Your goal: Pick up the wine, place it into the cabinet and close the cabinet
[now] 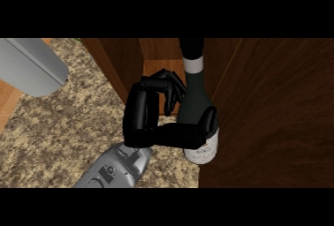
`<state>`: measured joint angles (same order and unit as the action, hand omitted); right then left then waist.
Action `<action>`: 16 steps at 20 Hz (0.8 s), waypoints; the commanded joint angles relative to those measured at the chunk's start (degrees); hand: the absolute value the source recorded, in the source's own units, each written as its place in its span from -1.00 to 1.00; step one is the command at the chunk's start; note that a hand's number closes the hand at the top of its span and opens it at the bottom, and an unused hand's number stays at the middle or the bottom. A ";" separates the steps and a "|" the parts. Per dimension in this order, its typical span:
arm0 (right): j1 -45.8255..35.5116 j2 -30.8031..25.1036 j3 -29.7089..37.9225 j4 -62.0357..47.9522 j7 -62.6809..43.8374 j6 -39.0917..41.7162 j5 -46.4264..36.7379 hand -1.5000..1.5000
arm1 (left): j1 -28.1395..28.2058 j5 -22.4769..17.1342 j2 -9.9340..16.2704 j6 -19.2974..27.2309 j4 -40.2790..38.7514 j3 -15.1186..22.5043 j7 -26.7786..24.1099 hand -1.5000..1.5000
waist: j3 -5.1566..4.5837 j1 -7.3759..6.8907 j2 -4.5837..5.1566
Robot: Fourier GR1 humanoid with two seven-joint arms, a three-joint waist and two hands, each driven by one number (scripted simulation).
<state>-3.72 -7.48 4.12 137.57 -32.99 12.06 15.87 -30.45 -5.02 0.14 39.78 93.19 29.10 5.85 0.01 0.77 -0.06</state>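
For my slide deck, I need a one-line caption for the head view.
Left hand curled round the wine bottle, holding it at the open wooden cabinet on the speckled counter.

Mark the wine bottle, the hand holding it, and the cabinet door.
wine bottle (193, 66), head view, on the pale band of its neck
left hand (145, 115), head view, on the back of the hand
cabinet door (274, 114), head view, on its wood face

Dark wood-grain cabinet (274, 110); speckled stone-look counter (58, 141); glossy dark glass wine bottle (194, 99) (pale paper-like label); matt black hand (146, 119).
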 commanded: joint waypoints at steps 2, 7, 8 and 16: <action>2.27 0.36 -0.37 10.29 -5.76 -1.97 5.41 -1.00 | -1.74 -1.60 -0.14 0.25 -4.66 -1.66 -2.99 1.00 | -0.03 0.18 -0.01; -2.33 -1.10 2.37 3.12 -3.13 -1.45 5.05 -1.00 | 0.93 -3.44 -0.14 7.15 -0.41 4.62 -2.25 1.00 | -0.01 -0.43 -0.04; -0.72 -1.07 2.32 7.67 -5.15 -1.61 7.87 -1.00 | -2.39 -8.16 -0.14 3.65 -7.97 -0.22 -8.40 1.00 | -0.03 0.42 0.09; 0.06 -0.88 2.34 7.96 -4.24 -1.44 5.92 -1.00 | 2.44 -12.39 -0.14 1.69 -13.16 1.04 -18.03 1.00 | -0.02 0.14 0.05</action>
<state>-6.50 -8.28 4.63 137.78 -35.93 10.49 16.71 -30.04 -16.15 0.03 43.33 83.25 30.12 -7.76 -0.02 1.01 -0.02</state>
